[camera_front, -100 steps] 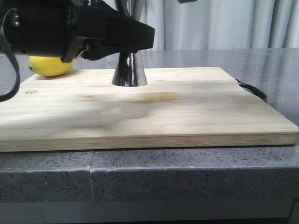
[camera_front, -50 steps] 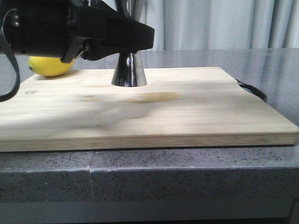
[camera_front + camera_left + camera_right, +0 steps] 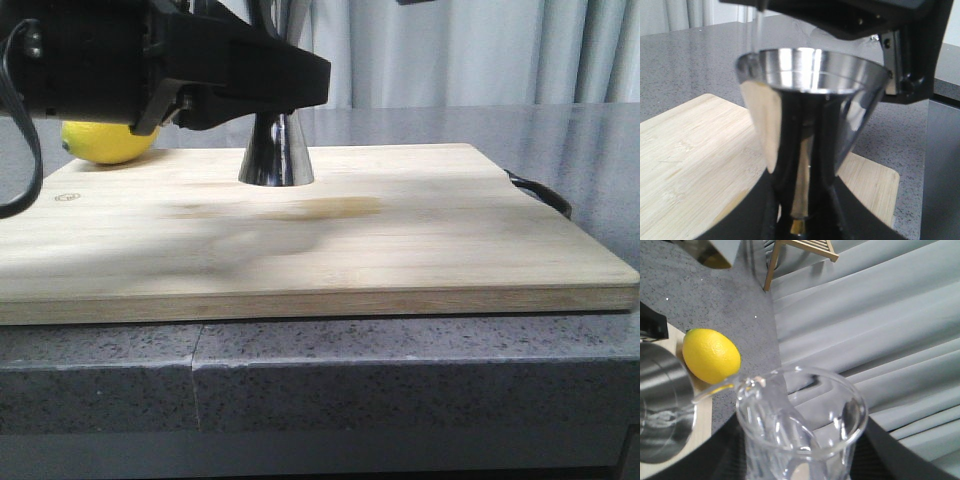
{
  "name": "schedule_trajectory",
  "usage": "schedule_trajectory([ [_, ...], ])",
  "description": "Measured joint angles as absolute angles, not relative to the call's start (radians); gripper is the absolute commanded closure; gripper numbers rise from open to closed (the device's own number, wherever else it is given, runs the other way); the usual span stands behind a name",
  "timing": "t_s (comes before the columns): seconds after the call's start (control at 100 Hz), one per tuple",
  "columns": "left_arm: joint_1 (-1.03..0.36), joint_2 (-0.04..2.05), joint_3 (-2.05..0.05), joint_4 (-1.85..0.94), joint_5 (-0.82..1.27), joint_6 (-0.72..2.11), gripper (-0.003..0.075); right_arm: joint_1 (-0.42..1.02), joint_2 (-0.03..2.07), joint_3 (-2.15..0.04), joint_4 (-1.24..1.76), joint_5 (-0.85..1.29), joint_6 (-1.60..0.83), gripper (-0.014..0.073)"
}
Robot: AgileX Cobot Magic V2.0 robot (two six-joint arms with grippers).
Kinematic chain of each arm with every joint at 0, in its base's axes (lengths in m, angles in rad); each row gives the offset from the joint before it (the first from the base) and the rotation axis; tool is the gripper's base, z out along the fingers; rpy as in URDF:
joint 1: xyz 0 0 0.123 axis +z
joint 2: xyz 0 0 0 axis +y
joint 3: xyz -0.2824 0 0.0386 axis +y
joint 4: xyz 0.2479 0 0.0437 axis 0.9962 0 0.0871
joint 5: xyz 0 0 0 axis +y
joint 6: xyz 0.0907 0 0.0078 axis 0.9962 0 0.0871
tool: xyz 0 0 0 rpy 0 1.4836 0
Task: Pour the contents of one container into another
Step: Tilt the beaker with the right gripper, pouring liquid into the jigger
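The steel jigger [image 3: 276, 150] is held above the wooden board [image 3: 300, 240]. My left gripper [image 3: 250, 85] is shut on its narrow waist, and in the left wrist view the black fingers [image 3: 785, 210] clamp the jigger [image 3: 810, 100] at the gold band. The clear glass beaker [image 3: 800, 425] is tilted in my right gripper [image 3: 800, 460], which is shut on it. A thin clear stream [image 3: 712, 391] runs from its lip into the jigger's cup [image 3: 660, 410]. From the left wrist the stream [image 3: 759, 30] falls inside the rim, under the right gripper's black body [image 3: 900, 45].
A yellow lemon [image 3: 108, 142] lies at the board's far left corner, behind the left arm, and the lemon [image 3: 711, 355] sits close to the jigger. The board has a black handle [image 3: 540, 192] on its right side. Grey stone counter and curtains surround it.
A dark part at the top edge of the front view has shifted slightly right. The jigger, the left gripper and the lemon have not moved.
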State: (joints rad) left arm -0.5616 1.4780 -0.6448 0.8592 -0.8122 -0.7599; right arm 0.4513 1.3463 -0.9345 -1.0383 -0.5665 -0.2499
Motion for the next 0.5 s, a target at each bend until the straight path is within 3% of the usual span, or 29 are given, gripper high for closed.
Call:
schedule_trajectory([
  [0.5,-0.562,1.478,-0.645,0.859,-0.812,-0.76,0.074,0.451,1.346,-0.935,-1.08,-0.567,-0.281,0.0433],
])
